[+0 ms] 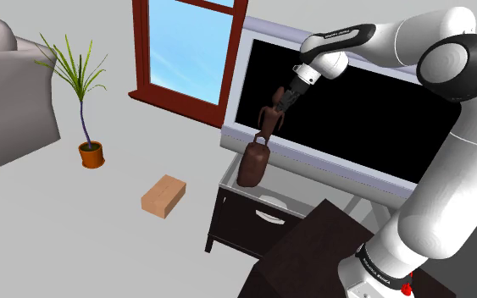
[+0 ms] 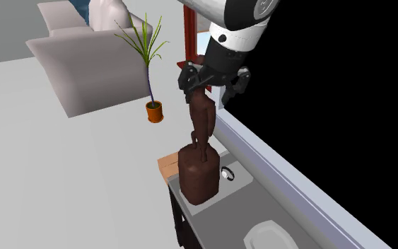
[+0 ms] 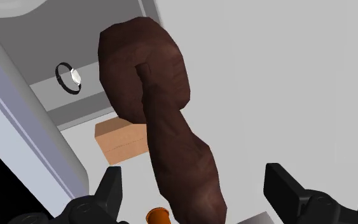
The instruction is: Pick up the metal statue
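Just clear of the brown statue (image 3: 171, 127), spread tool (image 3: 194, 173) near table (image 2: 241, 185) edge.

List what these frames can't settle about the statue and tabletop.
Statue top: wrist view, cut by the bottom edge; second exterior view, behind the hand.
Statue's footing on the table: wrist view, its own body covers it.
White dish: second exterior view, cut by the bottom edge.

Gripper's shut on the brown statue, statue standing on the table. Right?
No. The gripper is open: the wrist view shows its fingers apart on either side of the statue, not touching it. The statue does stand on the table.
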Available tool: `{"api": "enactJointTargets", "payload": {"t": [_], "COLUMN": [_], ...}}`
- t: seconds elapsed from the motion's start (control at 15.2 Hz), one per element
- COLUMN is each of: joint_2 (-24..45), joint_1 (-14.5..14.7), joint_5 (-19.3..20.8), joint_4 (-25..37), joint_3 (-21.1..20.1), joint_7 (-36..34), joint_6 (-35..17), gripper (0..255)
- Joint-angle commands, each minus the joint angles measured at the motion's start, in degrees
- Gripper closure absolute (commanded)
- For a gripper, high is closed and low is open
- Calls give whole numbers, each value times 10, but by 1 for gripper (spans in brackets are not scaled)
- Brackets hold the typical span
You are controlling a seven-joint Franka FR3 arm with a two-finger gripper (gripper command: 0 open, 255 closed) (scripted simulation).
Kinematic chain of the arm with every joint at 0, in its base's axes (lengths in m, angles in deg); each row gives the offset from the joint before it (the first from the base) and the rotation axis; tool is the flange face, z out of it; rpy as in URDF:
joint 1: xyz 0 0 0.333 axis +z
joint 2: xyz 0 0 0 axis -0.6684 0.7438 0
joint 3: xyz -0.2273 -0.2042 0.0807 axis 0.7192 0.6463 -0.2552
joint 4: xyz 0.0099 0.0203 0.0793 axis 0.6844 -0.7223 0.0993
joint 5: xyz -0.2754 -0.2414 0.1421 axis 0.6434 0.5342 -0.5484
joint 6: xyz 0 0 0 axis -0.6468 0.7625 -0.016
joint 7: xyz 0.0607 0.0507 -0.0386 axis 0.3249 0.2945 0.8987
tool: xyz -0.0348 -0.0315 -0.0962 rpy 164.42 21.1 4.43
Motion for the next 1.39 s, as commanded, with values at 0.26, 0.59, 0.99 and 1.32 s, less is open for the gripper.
{"api": "enactJointTargets", "payload": {"t": [0.26, 0.59, 0.99, 1.32], "joint_2": [12, 11, 9, -3], "joint_1": [-1, -1, 0, 0], "joint_5": [-13, -12, -10, 3], "joint_4": [-19, -22, -16, 7], "joint_3": [-3, -2, -2, 1], "joint_7": [15, 16, 12, -4], "joint_6": [-29, -29, -22, 9], "gripper": [0, 255, 255, 255]}}
